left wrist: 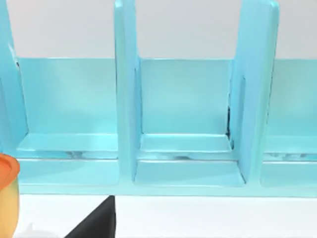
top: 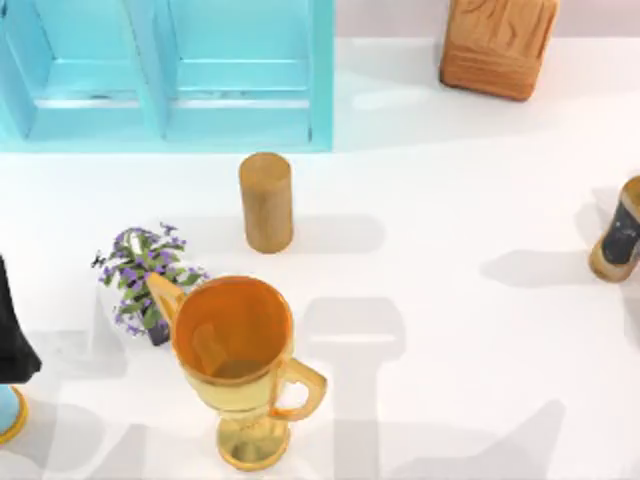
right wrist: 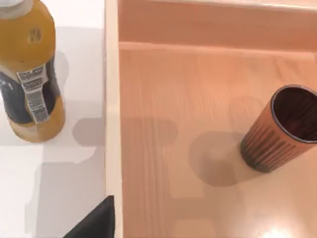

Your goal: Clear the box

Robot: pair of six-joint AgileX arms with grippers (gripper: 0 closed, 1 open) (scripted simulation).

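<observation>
The box (top: 498,45) is a shallow, pale wooden one with raised sides, to the right of the orange juice bottle, partly cut off by the right wrist view's edge. A ribbed brown cup stands in it. My left arm (top: 12,325) shows as a dark shape at the table's left edge, far from the box. In the left wrist view a dark part of my left gripper (left wrist: 96,222) faces the turquoise shelf cabinet (left wrist: 188,124). A dark part of my right gripper (right wrist: 96,222) hangs over the white table near an orange juice bottle (right wrist: 32,69).
The turquoise shelf cabinet (top: 170,70) fills the back left. A tan wooden cylinder (top: 266,200) stands mid-table, with a purple-flowered plant (top: 145,275) and a golden trophy cup (top: 240,360) in front. The bottle (top: 620,235) is at the right edge. A ribbed brown cup (right wrist: 280,129) stands in the pale wooden box (right wrist: 188,99).
</observation>
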